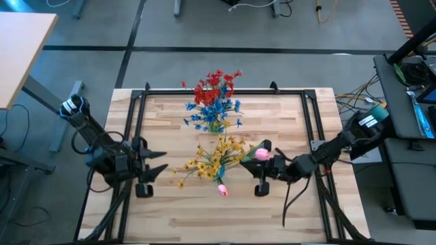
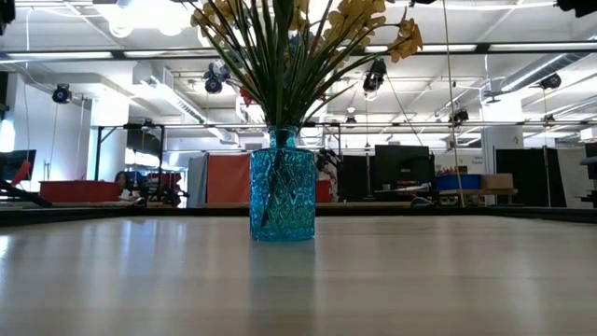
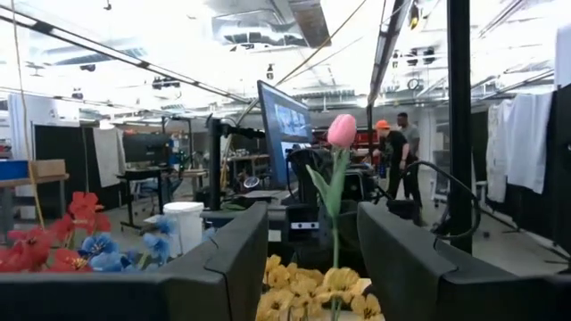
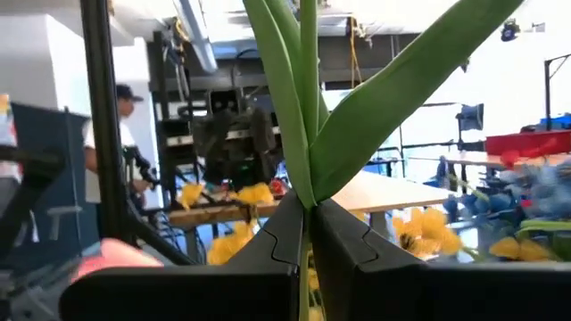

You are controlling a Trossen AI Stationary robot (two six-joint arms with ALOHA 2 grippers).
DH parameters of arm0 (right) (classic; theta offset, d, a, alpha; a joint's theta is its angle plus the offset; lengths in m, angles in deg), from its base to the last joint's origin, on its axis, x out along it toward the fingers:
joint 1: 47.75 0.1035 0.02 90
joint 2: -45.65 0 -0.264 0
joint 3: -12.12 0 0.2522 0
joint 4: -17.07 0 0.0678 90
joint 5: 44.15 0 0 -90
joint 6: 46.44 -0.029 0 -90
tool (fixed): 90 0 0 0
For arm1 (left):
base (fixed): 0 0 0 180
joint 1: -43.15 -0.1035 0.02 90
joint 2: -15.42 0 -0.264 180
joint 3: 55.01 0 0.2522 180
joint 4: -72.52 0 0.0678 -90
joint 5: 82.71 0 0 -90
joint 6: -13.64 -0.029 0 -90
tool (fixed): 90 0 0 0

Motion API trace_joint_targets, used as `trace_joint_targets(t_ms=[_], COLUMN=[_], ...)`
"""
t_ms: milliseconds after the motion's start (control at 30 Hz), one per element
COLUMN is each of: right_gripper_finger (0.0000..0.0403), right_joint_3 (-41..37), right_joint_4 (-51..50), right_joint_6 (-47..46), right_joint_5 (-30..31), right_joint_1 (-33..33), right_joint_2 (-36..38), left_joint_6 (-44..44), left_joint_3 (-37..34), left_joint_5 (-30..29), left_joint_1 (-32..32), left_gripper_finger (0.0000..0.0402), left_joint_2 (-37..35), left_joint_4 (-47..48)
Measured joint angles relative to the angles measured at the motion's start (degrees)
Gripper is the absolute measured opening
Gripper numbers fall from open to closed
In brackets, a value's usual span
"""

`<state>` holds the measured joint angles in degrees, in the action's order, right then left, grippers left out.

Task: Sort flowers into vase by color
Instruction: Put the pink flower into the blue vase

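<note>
While the yellow flowers (image 1: 212,160) already stand in the vase (image 2: 282,194), the right gripper (image 1: 264,168) clamps a pink tulip (image 1: 261,154) and another tulip (image 1: 222,190) leans out of the vase; the left gripper (image 1: 158,165) waits half open.

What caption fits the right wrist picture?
Right gripper shut on a pink tulip's green stem, leaves fanning upward, yellow flowers beyond.

Vase (image 2: 282,194) mid-table (image 1: 286,211) (flowers (image 1: 216,158) inside), a hand (image 1: 161,163) on either side.
</note>
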<state>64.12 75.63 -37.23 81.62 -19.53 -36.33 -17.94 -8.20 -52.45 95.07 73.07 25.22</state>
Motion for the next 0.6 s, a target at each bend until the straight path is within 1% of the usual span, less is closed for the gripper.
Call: trace_joint_targets(t_ms=[133,300,467,600], right_gripper_finger=[0.0009,0.0009,0.0009,0.0009], right_joint_3=[1.8,4.8,6.4,6.3], right_joint_4=[0.0,0.6,0.6,-0.1], right_joint_6=[1.9,6.7,8.0,6.5], right_joint_5=[0.8,4.5,4.8,4.9], right_joint_1=[-0.4,-0.4,-0.4,-0.5], right_joint_2=[-3.8,-7.5,-9.0,-9.0], left_joint_6=[0.2,0.4,1.3,5.3], left_joint_3=[-2.1,-3.1,-5.7,-8.8], left_joint_5=[0.3,0.0,-5.7,-5.7], left_joint_1=[0.0,0.0,0.0,0.0], left_gripper_finger=[0.0158,0.0158,0.0158,0.0158], left_joint_2=[-2.0,-2.5,-2.2,-1.4], left_joint_4=[0.0,0.3,0.6,0.7])
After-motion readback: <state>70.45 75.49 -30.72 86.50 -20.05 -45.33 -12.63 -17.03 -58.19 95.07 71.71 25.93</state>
